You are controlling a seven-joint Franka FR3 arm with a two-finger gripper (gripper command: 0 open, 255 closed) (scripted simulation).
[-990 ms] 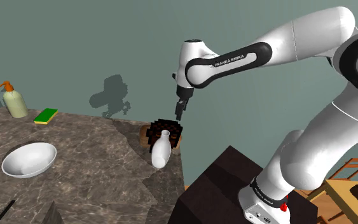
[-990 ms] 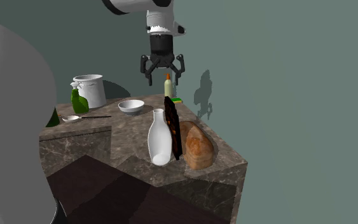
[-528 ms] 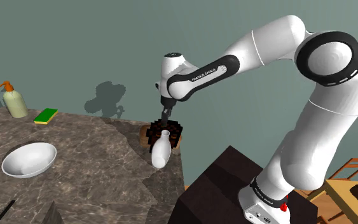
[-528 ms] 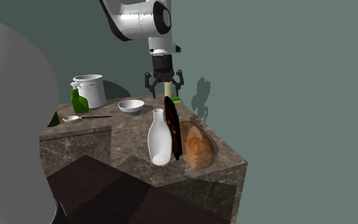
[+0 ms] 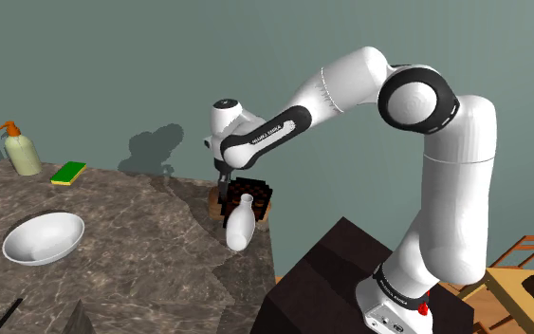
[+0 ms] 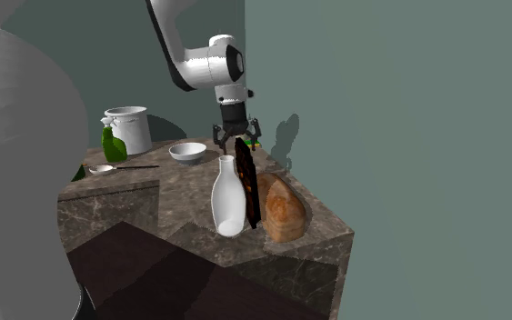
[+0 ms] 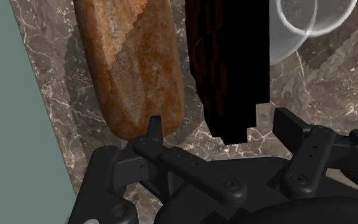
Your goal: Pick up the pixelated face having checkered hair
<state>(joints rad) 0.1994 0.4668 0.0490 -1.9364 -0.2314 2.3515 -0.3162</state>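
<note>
**Fingers spread over the dark slab by the loaf**

The pixelated face (image 6: 247,186) stands on edge near the corner of the marbled surface (image 5: 141,247). It is a thin, dark, blocky slab, seen almost edge-on from the second exterior view. A white vase (image 6: 229,202) stands just beside it on one side and a brown loaf (image 6: 284,214) lies just beside it on the other.

The white arm reaches over from its stand, and the gripper (image 7: 219,129) points straight down over the slab's upper edge. The black fingers (image 7: 153,129) are wide apart, one towards the loaf and the other towards the vase. The end of the slab sits in the gap between them, and from the wrist view neither finger seems to touch it, so nothing is held.

Farther back on the surface are a white bowl (image 6: 187,152), a spoon (image 6: 108,168), a green bottle (image 6: 113,145) and a white pot (image 6: 128,129). At the shoulder view's far left, a soap dispenser (image 5: 20,152) stands near a green sponge (image 5: 67,173).
</note>
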